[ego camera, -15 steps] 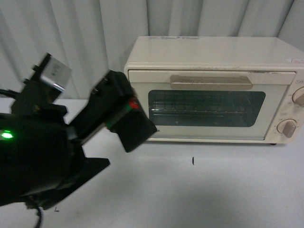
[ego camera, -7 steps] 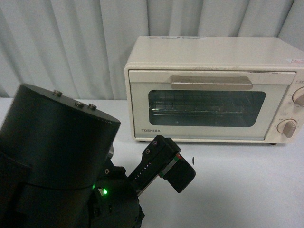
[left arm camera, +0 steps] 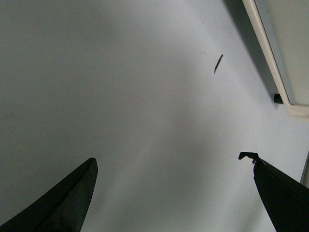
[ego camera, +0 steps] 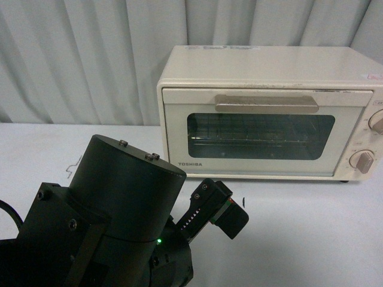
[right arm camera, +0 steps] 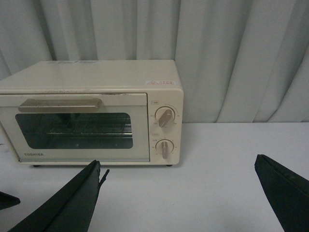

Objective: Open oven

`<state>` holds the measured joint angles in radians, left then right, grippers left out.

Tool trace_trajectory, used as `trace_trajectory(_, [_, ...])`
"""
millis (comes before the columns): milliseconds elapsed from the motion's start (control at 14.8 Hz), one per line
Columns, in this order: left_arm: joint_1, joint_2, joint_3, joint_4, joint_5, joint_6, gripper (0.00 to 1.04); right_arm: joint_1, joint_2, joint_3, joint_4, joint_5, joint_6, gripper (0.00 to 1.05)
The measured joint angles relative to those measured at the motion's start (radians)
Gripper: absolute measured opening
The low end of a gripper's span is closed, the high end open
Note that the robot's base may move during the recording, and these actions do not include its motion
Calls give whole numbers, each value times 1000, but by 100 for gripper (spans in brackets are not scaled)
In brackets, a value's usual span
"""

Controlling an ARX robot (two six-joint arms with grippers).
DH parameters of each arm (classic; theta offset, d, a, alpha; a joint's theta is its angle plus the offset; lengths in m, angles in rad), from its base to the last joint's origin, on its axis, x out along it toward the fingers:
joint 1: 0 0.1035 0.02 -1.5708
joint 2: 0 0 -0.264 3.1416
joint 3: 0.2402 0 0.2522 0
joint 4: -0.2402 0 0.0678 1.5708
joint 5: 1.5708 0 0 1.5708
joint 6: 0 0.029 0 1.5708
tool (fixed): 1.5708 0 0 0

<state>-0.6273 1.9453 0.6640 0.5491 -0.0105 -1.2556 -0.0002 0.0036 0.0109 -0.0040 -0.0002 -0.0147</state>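
Low over the white table (left arm camera: 120, 96), the left end effector (left arm camera: 169, 159) hangs spread wide and empty, just short of the oven (ego camera: 269, 66), which stands shut at the table's back against a curtain (ego camera: 90, 60). The right end effector (right arm camera: 177, 162), equally wide and empty, faces it. The rigid, probably light oven may slide; the bar handle (ego camera: 266, 103) atop the glass door (ego camera: 260, 136) offers the likeliest hold.
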Motion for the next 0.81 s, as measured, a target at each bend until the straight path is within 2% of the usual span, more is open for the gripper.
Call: trace_trajectory(810, [-19, 51, 14, 10, -67, -1, 98, 0, 0, 0, 0, 0, 0, 98])
